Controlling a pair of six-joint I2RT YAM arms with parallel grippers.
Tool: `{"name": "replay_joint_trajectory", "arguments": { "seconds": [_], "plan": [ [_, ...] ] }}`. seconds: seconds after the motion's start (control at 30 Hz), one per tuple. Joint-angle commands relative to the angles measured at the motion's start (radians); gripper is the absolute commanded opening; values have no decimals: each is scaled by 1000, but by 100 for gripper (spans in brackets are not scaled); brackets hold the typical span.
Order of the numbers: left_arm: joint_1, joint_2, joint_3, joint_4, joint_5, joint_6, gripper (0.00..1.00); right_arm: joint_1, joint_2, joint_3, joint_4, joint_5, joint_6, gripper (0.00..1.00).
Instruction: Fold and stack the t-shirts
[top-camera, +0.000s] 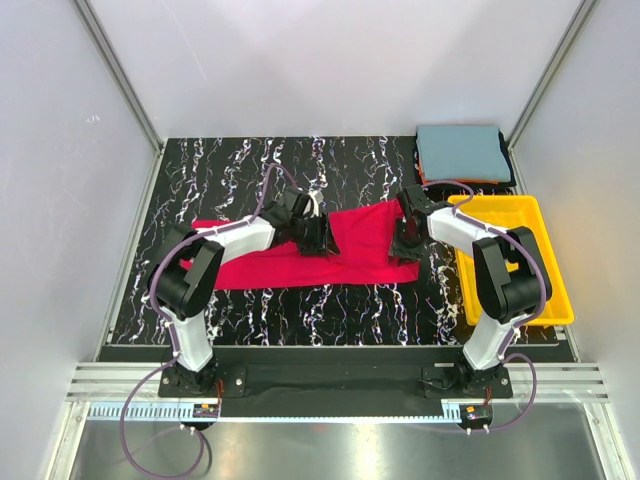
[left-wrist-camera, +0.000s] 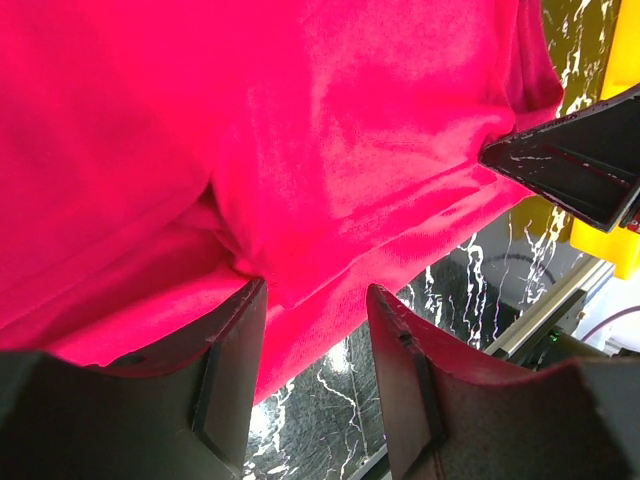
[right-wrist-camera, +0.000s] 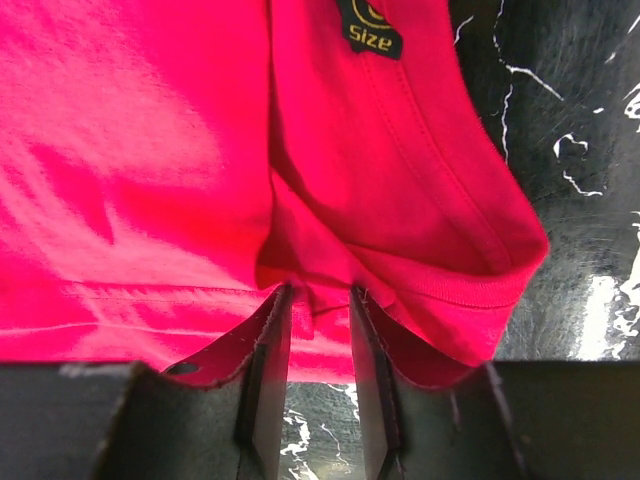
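Note:
A bright red t-shirt lies spread across the middle of the black marbled table. My left gripper is over its centre. In the left wrist view that gripper stands open, the red cloth bunched by its left fingertip and lying loose across the gap. My right gripper is at the shirt's right end. In the right wrist view it is open over a bunched fold of red cloth beside the collar and its size label. A grey-blue t-shirt tops a folded stack at the back right.
A yellow plastic tray stands at the right edge of the table, just right of my right arm. Orange and dark folded edges show under the grey-blue shirt. Grey walls enclose the table on three sides.

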Motion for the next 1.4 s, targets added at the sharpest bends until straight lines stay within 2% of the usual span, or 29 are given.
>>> {"name": "replay_joint_trajectory", "arguments": {
  "seconds": [0.0, 0.53, 0.67, 0.7, 0.83, 0.93, 1.07, 1.1, 1.37],
  "plan": [
    [-11, -1, -7, 33, -32, -2, 50, -4, -41, -16, 33, -10, 14, 37],
    [-42, -3, -19, 3, -105, -5, 48, -4, -64, -50, 93, -46, 31, 30],
    [-42, 5, -8, 4, -102, -8, 34, -2, -70, -42, 93, -55, 37, 35],
    [-42, 5, -5, 3, -94, -8, 27, -4, -70, -40, 93, -58, 40, 35],
    [-42, 0, -5, 3, -92, -6, 13, -4, -70, -40, 92, -64, 51, 34],
    [-42, 0, -5, 3, -91, -6, 0, -4, -66, -40, 95, -69, 63, 27],
    [-40, 6, -7, 3, -80, -8, 0, -2, -59, -42, 101, -70, 67, 8],
    [-42, 7, -7, 3, -80, -6, 0, -4, -59, -42, 101, -70, 65, 0],
    [-42, -32, 15, -34, -121, -23, 0, -2, -136, -45, 69, -69, 131, 0]
  ]
}}
